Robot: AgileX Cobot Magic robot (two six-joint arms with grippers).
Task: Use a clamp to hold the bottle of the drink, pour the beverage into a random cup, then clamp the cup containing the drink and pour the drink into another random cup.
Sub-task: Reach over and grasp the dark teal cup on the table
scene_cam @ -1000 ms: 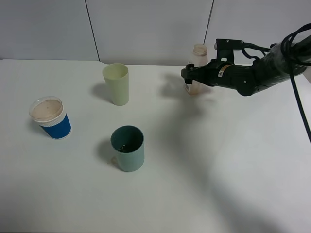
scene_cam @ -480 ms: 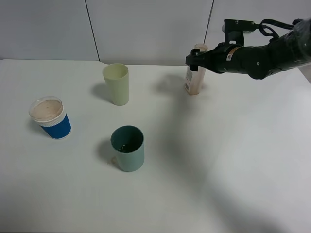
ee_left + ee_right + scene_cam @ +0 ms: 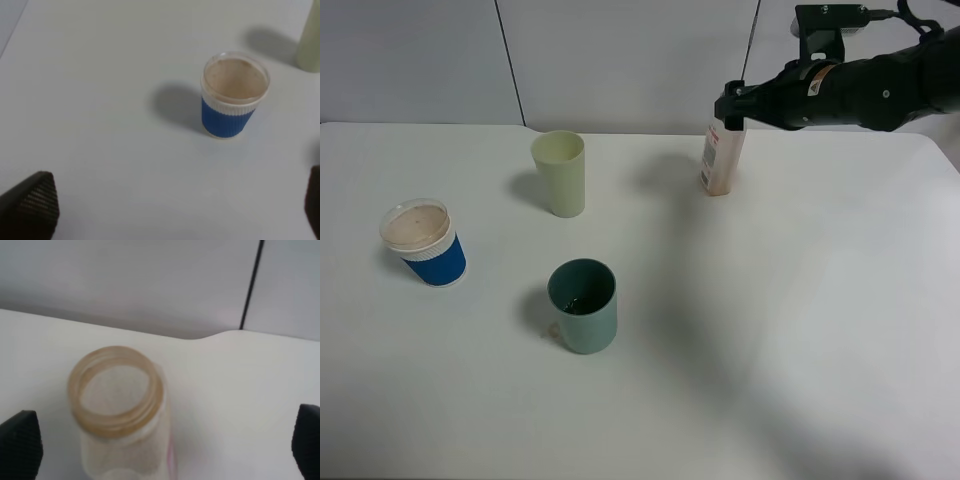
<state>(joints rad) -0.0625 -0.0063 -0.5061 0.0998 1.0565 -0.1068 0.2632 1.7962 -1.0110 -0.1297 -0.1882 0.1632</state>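
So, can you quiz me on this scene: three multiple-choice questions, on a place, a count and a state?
1. Where on the table does the bottle stand? A. near edge; B. far side, right of the pale yellow-green cup; C. the middle.
2. How many cups are out? A. two; B. three; C. four.
3. The right gripper is: A. open; B. shut on the bottle; C. shut on a cup.
Answers: 1 B, it stands by the back edge. 2 B, the pale one plus the teal cup and the blue paper cup. 3 A, its fingers sit wide apart beside the bottle's mouth.
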